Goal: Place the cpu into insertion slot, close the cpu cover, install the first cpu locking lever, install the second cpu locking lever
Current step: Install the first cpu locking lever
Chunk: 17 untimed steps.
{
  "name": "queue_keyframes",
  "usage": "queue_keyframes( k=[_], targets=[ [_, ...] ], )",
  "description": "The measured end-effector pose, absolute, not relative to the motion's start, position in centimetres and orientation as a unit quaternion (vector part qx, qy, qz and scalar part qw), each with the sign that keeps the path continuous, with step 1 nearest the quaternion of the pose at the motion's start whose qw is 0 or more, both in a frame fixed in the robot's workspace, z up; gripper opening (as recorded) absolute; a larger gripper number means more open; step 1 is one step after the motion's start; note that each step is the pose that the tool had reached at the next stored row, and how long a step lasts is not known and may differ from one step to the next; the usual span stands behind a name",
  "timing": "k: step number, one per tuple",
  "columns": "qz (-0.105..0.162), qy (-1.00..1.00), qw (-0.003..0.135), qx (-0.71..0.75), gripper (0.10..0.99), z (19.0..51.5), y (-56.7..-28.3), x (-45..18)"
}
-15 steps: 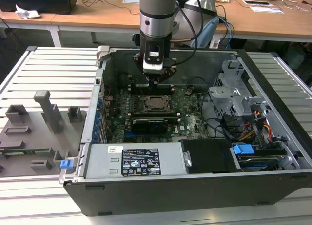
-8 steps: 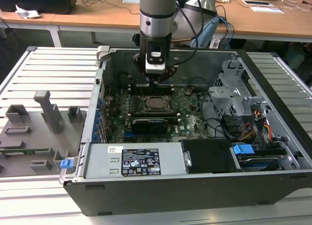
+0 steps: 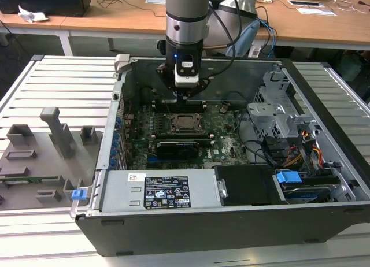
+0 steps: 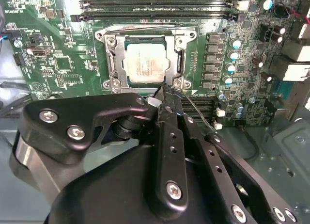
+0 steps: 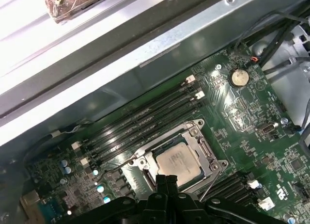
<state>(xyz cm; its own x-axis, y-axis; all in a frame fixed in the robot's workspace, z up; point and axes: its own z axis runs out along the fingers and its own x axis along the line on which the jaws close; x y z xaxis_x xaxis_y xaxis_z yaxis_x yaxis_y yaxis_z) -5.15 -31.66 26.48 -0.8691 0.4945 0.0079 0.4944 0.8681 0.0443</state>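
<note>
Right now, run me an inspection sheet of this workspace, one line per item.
Surface: slatted metal table with an open case on it.
Job's things: cpu sits in the slot; cover lies flat around it; a thin lever runs out from the slot's corner.
Clutter: grey tray with a blue clip, on the exterior view's left.
Grippers: gripper shut, at the slot's corner.
Cables: black and orange leads inside the case.
Surroundings: wooden desks behind.
</note>
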Motion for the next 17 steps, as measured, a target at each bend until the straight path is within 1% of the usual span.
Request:
queue_keyframes(
  k=[17],
  targets=[
    [0.022, 0.996, -0.002, 0.083, 0.106, 26.46, -31.66, -5.15]
  ],
)
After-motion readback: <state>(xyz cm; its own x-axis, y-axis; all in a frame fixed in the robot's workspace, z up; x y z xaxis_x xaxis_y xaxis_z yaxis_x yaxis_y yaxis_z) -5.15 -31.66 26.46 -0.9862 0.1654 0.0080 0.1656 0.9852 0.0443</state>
